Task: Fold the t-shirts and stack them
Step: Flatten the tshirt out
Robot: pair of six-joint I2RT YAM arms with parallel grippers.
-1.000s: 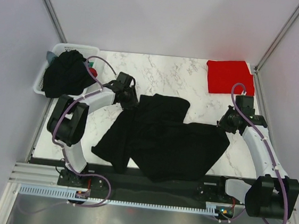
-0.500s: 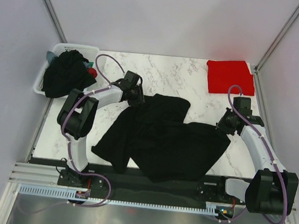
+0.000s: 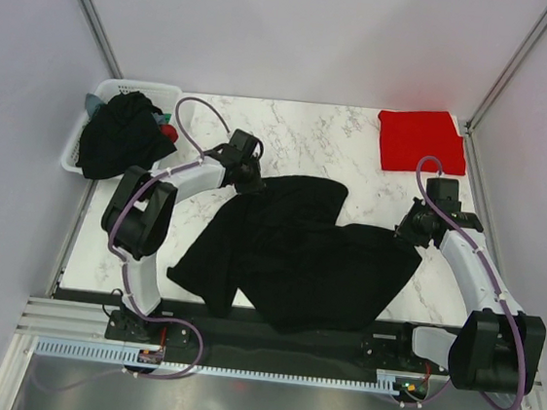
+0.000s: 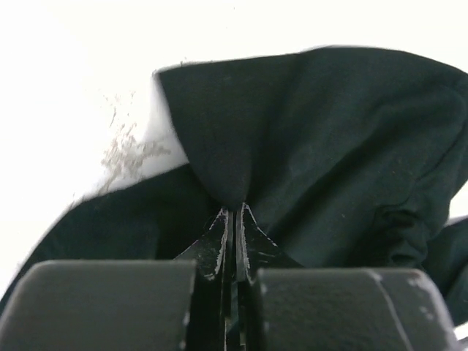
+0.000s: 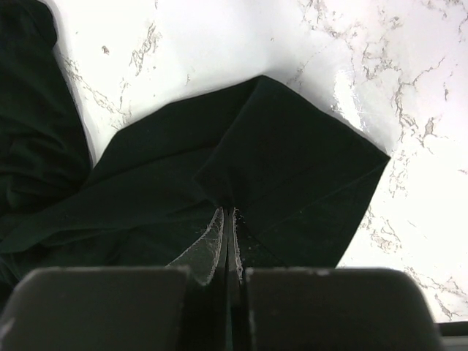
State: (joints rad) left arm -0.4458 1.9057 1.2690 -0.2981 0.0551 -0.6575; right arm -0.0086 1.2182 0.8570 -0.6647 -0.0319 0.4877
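Your left pincer [image 4: 234, 213] is clamped on the far edge of the black t-shirt [image 3: 298, 252]. Your right pincer [image 5: 228, 213] is clamped on its right edge. The shirt lies crumpled mid-counter [image 3: 310, 135]. The red t-shirt [image 3: 419, 139] sits folded at the far right corner.

A white slotted basket [image 3: 72, 145] sits at the marble table's [image 3: 310, 140] far-left edge.

The white marbled tabletop [image 3: 300, 134] is viewed from above and behind the arm bases, far enough that both arms are taken in whole. Each wrist view is taken close, forward past the left hand [image 4: 232, 219] or right hand [image 5: 227, 219]. The crumpled black cloth t-shirt [image 3: 297, 257] is shared by all three.
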